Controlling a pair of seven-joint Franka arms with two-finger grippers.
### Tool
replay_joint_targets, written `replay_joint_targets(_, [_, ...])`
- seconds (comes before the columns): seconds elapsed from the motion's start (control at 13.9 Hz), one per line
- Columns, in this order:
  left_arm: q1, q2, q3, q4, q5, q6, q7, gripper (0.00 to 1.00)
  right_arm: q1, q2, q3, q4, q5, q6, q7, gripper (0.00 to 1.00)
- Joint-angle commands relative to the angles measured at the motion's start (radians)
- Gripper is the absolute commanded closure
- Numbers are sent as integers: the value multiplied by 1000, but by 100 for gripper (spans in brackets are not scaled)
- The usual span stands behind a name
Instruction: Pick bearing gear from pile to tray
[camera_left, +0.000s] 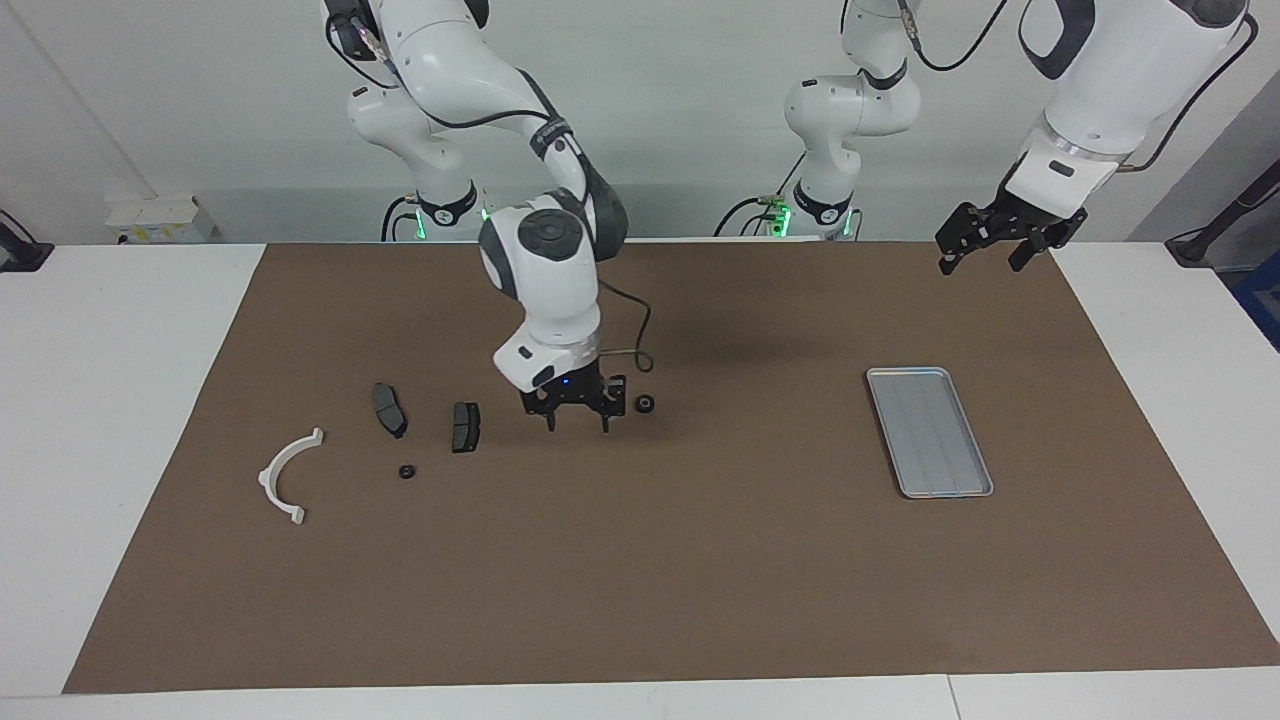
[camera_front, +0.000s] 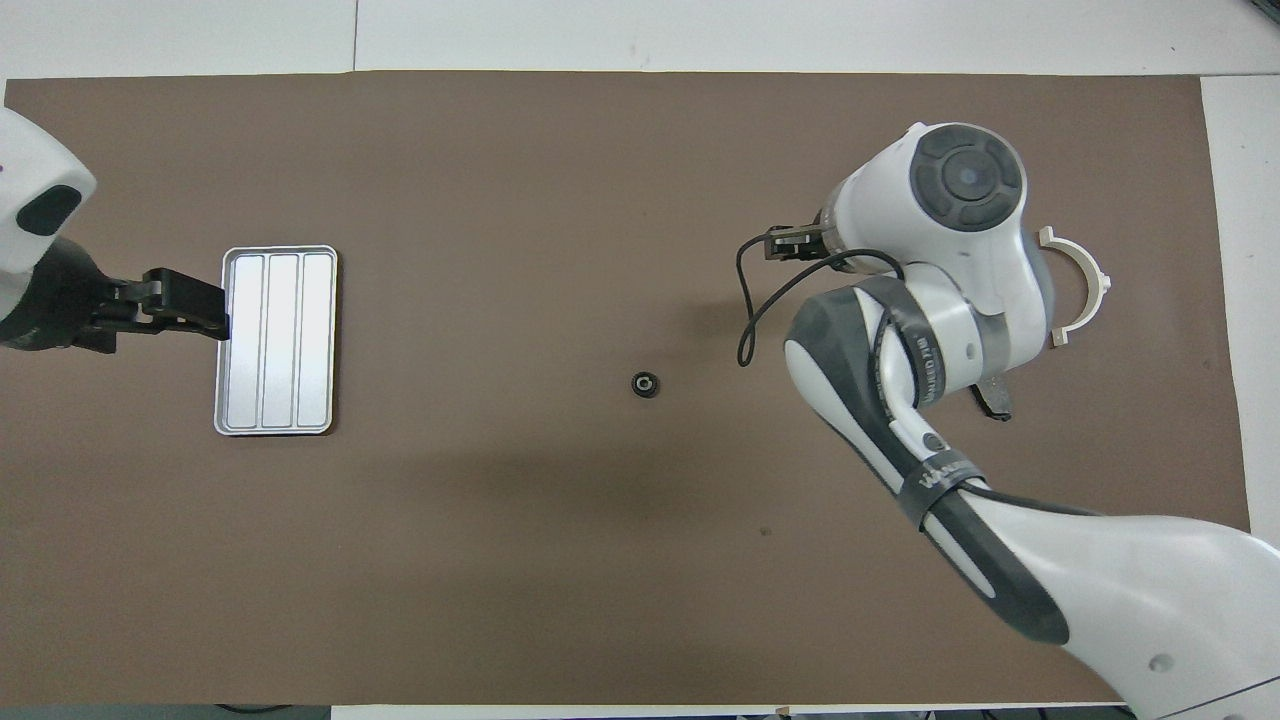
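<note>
Silvery metal tray (camera_left: 930, 432), matt brown mat (camera_left: 640, 560)

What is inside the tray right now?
Nothing: the tray shows only its ridged floor. The bearing gear lies on the mat mid-table. The left end effector covers one rim edge.

Robot lab: two bench-mounted arms (camera_left: 540, 240)

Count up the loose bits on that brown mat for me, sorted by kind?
White half-ring bracket: 1
Dark grey brake pads: 2
Small black round pieces: 2
Silver tray: 1
Total: 6
</note>
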Motion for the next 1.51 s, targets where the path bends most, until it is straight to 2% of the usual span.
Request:
replay_joint_targets(0.0, [-87, -14, 9, -60, -4, 70, -169, 0, -110, -4, 15, -7, 10, -18, -191, 18])
replay_joint_targets(0.22, [-204, 74, 9, -31, -12, 136, -338, 0, -160, -23, 15, -63, 10, -14, -270, 18])
replay_joint_targets(0.36, [-317, 197, 10, 24, -13, 197, -510, 0, -178, -25, 15, -80, 10, -11, -291, 18])
replay_joint_targets(0.5, [-365, 236, 9, 15, -12, 314, -636, 0, -183, -25, 14, -102, 10, -9, -313, 18])
replay_joint_targets(0.58, [-414, 265, 10, 18, -12, 331, -665, 0, -183, -28, 14, -117, 10, -9, -319, 18])
replay_joint_targets(0.65, [-478, 349, 16, 38, -9, 333, -725, 0, -183, -37, 14, -137, 10, -3, -322, 18])
replay_joint_targets(0.72, [-503, 398, 16, 67, -4, 354, -774, 0, -184, -37, 14, -149, 10, 2, -324, 18])
replay_joint_targets(0.87, [-535, 482, 16, 63, -2, 470, -849, 0, -212, -30, 14, -156, 10, 5, -356, 18])
replay_joint_targets(1.23, [-531, 489, 15, -32, 11, 605, -845, 0, -230, -24, 14, -189, 10, 63, -382, 18])
replay_joint_targets(1.37, [-543, 481, 12, -64, 11, 623, -845, 0, -233, -11, 14, -188, 10, 81, -390, 19])
replay_joint_targets(1.44, [-557, 477, 12, -86, 11, 633, -843, 5, -233, -7, 14, -189, 10, 97, -390, 19])
